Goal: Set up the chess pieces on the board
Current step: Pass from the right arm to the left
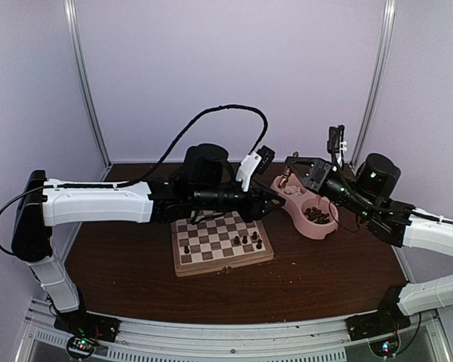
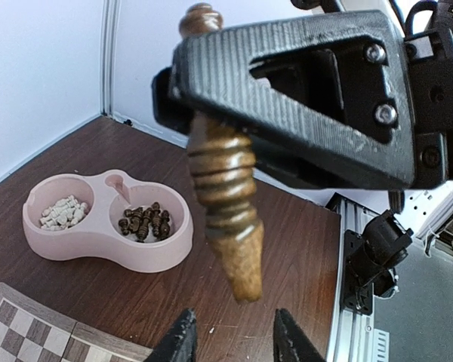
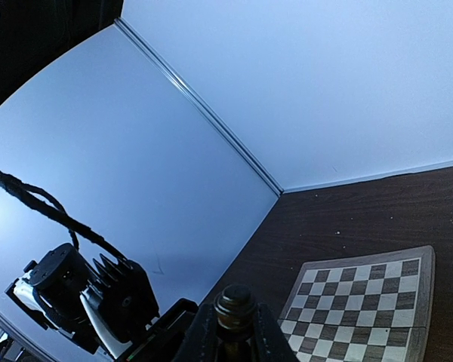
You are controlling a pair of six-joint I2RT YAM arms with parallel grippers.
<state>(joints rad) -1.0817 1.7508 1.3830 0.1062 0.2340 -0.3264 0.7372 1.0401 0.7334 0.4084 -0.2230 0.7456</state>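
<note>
dark wood-grain bench [image 1: 136, 264] carrying checkered wooden board [image 1: 211, 240], glossy pink double bowl [image 2: 98, 245] cradling loose chess pieces [image 2: 145, 221], right pincer [image 3: 234, 335] clamping ribbed turned brown piece [image 2: 225, 188] aloft over bench, left pincer [image 2: 232, 339] hanging narrowly apart just beside its tapered end

left arm [image 1: 98, 202]: white shell, black joints [image 1: 206, 163] | cable [image 1: 226, 108]: black loop | right gripper [image 2: 196, 98]: black, silver screws [image 2: 385, 113]

I see the board [image 1: 223, 243] near mid-table, chess pieces [image 1: 245, 240] mostly on its right half, double bowl [image 1: 306, 207] just right and farther back, pile of pieces [image 1: 317, 215] in its near well, my left gripper [image 1: 275, 197] by the board's far right corner, my right gripper [image 1: 291, 172] above the far well, one piece [image 2: 223, 188] between its fingers.
</note>
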